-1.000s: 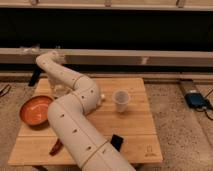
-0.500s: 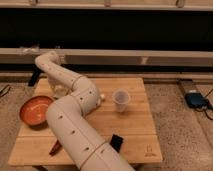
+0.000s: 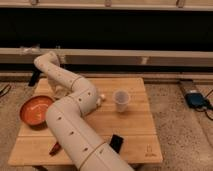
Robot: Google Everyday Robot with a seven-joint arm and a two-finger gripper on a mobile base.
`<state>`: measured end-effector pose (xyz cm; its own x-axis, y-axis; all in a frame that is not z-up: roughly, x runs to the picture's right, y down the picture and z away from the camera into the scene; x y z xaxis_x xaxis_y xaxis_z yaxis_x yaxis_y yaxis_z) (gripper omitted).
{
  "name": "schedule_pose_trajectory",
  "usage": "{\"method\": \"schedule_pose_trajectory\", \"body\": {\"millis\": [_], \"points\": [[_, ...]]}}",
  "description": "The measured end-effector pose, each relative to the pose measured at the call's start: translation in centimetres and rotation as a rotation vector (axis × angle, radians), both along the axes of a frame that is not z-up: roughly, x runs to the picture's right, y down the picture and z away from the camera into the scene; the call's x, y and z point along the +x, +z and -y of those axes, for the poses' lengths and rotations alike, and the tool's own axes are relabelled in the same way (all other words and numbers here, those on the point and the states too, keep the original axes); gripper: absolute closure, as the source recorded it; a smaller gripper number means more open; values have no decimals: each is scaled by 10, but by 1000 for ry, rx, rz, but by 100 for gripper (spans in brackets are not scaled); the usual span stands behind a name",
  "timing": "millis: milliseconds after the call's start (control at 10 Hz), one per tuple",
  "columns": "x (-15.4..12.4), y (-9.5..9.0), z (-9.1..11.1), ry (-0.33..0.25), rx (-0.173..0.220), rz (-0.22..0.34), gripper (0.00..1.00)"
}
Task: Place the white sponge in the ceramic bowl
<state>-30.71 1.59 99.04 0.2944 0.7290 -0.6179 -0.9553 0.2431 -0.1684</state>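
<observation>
The ceramic bowl (image 3: 36,110), orange-red inside with a dark rim, sits at the left edge of the wooden table (image 3: 135,127). My white arm rises from the bottom, bends at an elbow at the back left, and comes down to the gripper (image 3: 59,91) over the table's back left, just behind and to the right of the bowl. A small off-white piece (image 3: 102,98) peeks out from behind the arm's middle joint; it may be the white sponge, mostly hidden.
A clear plastic cup (image 3: 120,100) stands right of the table's centre. A small black object (image 3: 116,143) lies near the front edge and a red object (image 3: 55,148) at the front left. A blue device (image 3: 196,99) lies on the floor to the right.
</observation>
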Motion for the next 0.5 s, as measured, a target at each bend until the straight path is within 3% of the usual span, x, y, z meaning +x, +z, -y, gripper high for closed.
{"method": "schedule_pose_trajectory", "body": {"millis": [100,500], "points": [[0,-1,-1,-4,5,6,100],[42,-50,-16,-3,52,53,100]]}}
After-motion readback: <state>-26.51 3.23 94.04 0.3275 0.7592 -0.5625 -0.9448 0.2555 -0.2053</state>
